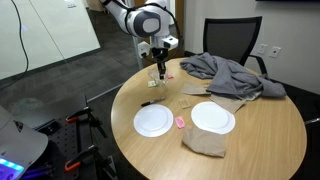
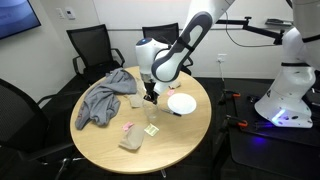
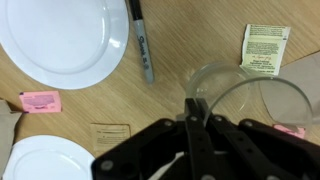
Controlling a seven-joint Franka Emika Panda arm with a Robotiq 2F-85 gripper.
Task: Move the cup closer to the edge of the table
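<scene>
The gripper (image 3: 197,106) pinches the rim of the lone clear cup (image 3: 240,95), centre right in the wrist view, over the round table (image 3: 190,40). One black marker (image 3: 141,40) lies top centre; two white plates sit left, one plate (image 3: 65,40) upper, one plate (image 3: 40,162) lower
</scene>
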